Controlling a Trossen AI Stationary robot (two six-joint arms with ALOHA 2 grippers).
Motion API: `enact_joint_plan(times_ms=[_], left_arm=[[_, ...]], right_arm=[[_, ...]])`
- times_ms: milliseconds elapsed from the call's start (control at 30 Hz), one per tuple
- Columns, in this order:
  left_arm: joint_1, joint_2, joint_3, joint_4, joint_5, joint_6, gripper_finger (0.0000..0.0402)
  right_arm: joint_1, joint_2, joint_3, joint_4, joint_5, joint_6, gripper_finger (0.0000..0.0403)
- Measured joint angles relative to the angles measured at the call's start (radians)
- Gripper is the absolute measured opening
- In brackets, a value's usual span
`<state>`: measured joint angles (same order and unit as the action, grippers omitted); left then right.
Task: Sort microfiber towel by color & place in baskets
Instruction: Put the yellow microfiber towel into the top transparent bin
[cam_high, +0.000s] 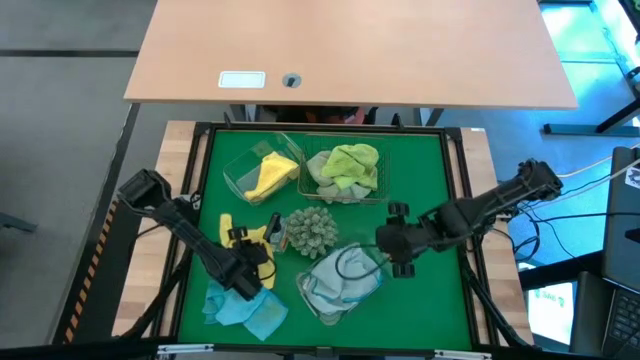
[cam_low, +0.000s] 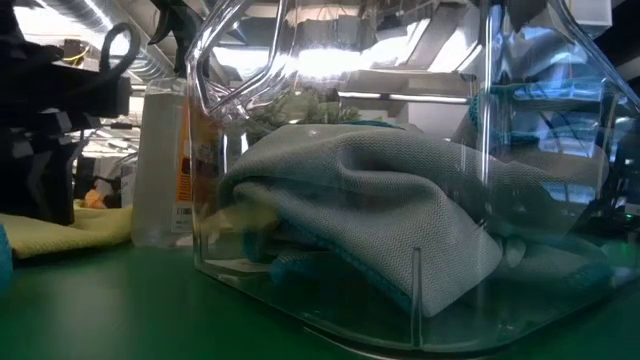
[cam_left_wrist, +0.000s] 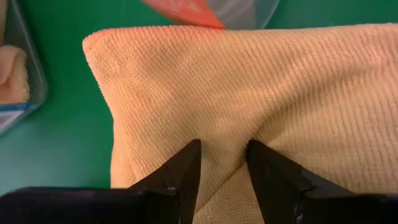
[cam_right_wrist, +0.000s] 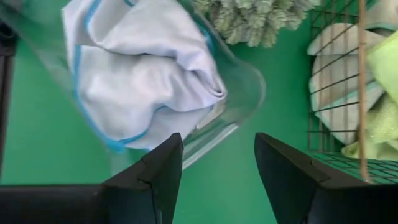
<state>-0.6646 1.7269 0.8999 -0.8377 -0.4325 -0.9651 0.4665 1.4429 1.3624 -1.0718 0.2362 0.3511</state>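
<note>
Several small soft cloths lay spread over the green worktop (cam_high: 420, 170). A yellow cloth (cam_high: 238, 232) lay flat near the left edge, its ribbed weave plain in the left wrist view. The left gripper (cam_left_wrist: 222, 163) pressed down on it, its two fingers set narrowly with no fabric pinched between them. Just toward the front-left corner lay a light blue cloth (cam_high: 243, 305), crumpled on the mat.

A second yellow cloth (cam_high: 272, 172) sat folded in a clear plastic tub (cam_high: 236, 172) toward the back left. Beside it, at the back middle, a wire basket (cam_high: 378, 190) held a pale lime green cloth (cam_high: 350, 165) bunched in soft folds. A second clear tub (cam_high: 312, 295) near the front edge held a pale blue cloth (cam_right_wrist: 143, 68) with a darker blue hem, heaped loosely inside.

A spiky grey-green ball (cam_high: 310, 230) rested at the middle of the worktop, between the tubs and the wire basket.

The right gripper (cam_right_wrist: 217, 168) hovered just beside the front tub, on its right, its fingers part open and holding nothing.
</note>
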Motion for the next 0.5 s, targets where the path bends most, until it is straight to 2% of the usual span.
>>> enact_joint_plan(times_ms=[167, 267, 500], left_arm=[[0.030, 0.004, 0.001, -0.001, 0.021, 0.033, 0.0128], [0.045, 0.005, 0.000, 0.000, 0.024, 0.034, 0.0113], [0.056, 0.008, -0.002, 0.005, 0.024, 0.034, 0.0026]], right_arm=[[0.065, 0.000, 0.000, 0.005, 0.013, 0.047, 0.0198], [0.102, 0.000, 0.000, 0.007, 0.044, 0.075, 0.0198], [0.174, 0.000, 0.000, 0.007, 0.097, 0.142, 0.0198]])
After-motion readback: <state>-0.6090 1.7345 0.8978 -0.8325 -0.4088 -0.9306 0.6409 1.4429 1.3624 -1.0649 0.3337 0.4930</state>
